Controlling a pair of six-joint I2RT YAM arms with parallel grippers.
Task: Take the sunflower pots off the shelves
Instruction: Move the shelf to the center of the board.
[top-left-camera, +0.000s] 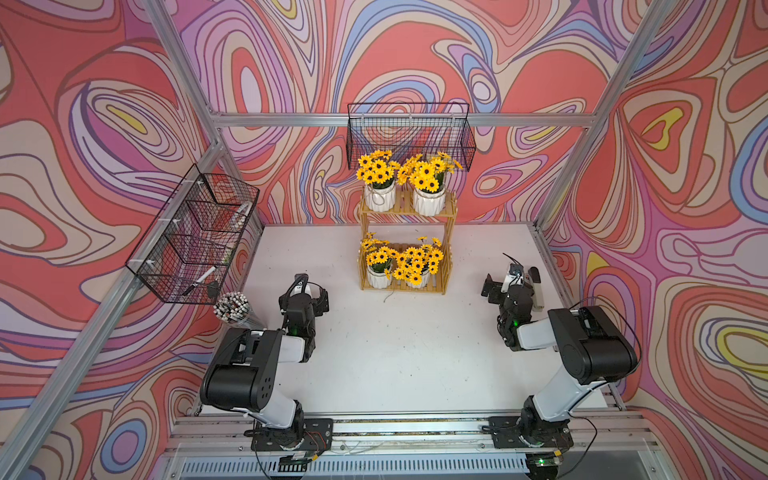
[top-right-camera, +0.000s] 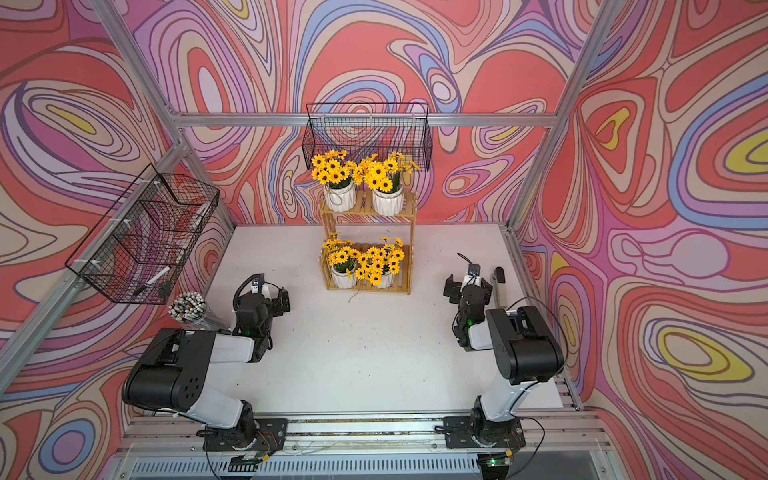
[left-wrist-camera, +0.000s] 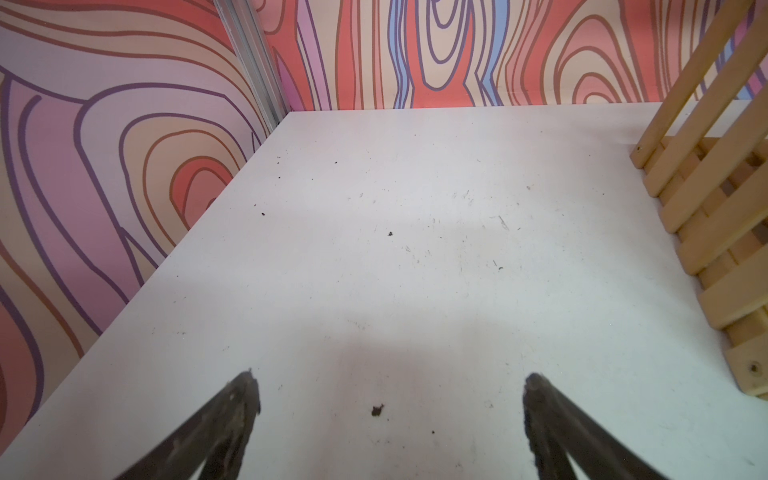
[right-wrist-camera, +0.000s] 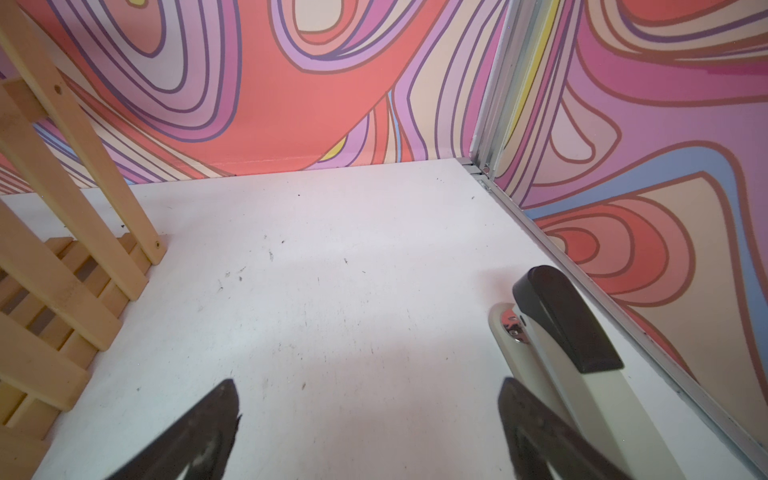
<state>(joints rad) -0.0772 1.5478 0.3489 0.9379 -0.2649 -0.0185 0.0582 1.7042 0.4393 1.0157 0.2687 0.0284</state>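
Left pincer (left-wrist-camera: 390, 379) spread wide, empty; right pincer (right-wrist-camera: 368, 386) same. Four sunflower pots (top-left-camera: 380, 198) sit on shelves (top-left-camera: 404, 200).

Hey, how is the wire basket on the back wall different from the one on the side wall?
The back basket is undivided; the side basket is split by wire dividers. The back basket hangs just above the sunflower pots; the side basket hangs beside the left arm. The side basket holds a white marker; nothing shows in the back basket. Both are black wire mesh.
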